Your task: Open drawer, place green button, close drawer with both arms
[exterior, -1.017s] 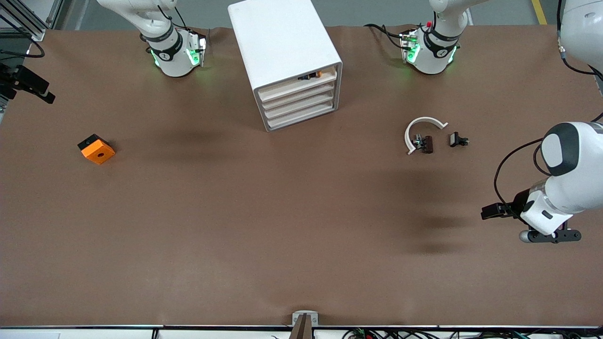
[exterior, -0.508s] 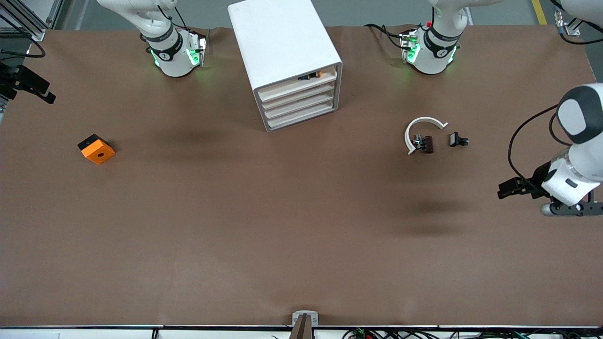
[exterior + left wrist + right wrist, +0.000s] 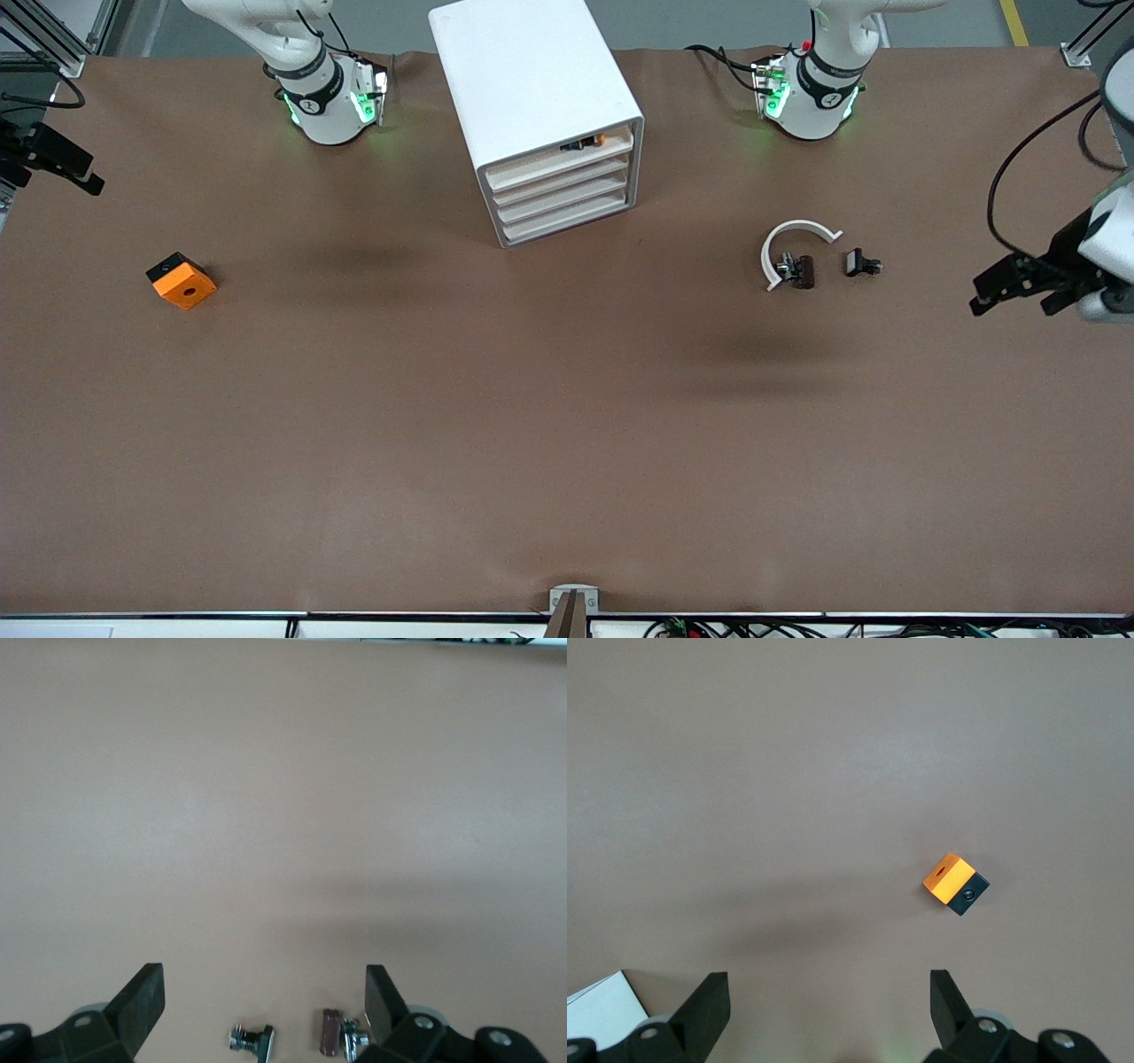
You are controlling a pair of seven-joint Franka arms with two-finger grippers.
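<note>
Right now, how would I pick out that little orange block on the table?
Start at the white cabinet, then look toward the right arm's end of the table, nearer the front camera. The orange cube sits alone there, with a black side and a small dark hole in its top.

The left tool (image 3: 264, 997) hangs wide open over two small clips (image 3: 252, 1040) on the brown table (image 3: 283, 815).

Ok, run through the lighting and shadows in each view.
Front view: even overhead light, soft blurred shadows on the table, one nearer the camera than the white arc; green glow at both arm bases. Left wrist view: washed-out, pale, faint shadow band. Right wrist view: dimmer, greyer, with a soft shadow near the orange cube.
</note>
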